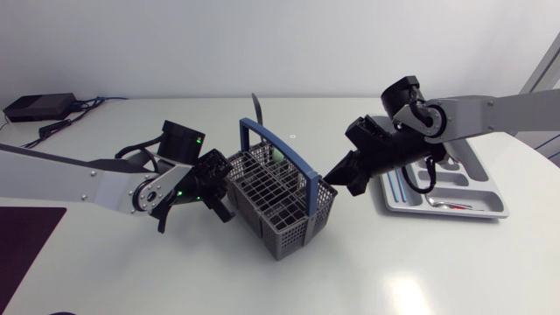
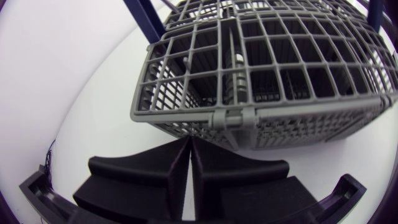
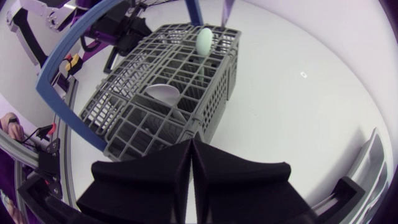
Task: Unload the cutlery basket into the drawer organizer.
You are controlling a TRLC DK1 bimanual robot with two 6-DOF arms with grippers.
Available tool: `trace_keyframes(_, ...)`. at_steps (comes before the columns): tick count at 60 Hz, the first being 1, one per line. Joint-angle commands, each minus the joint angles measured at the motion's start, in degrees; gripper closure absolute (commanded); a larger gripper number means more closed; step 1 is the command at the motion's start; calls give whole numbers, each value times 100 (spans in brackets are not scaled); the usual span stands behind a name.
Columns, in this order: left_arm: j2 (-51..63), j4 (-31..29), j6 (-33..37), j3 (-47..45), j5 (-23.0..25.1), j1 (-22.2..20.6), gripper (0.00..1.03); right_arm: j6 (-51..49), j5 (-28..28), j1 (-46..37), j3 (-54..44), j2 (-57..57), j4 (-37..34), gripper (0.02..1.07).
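Head view: white table (image 1: 175, 271) bears basket (image 1: 297, 229) and organizer (image 1: 490, 198); left fingers (image 2: 146, 180) and right fingers (image 3: 239, 180) closed, empty.

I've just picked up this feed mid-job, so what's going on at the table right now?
Both arms are at the cutlery basket, one on each side, and neither holds anything. The left gripper is shut and sits close up to the basket's wall. The right gripper, also shut, points at the opposite side. A white spoon, a pale green spoon and a knife stand in the basket. The drawer organizer, beyond the right arm, holds some cutlery.
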Motion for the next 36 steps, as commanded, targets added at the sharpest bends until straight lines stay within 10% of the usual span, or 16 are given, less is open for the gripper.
trace_keyframes(1, 302, 58, 177, 438, 8, 23, 93, -54, -90, 173, -280, -224, -103, 102)
trace_keyframes(36, 1093, -100, 739, 1405, 87, 576, 93, 8, -11, 735, -878, -1165, -235, 102)
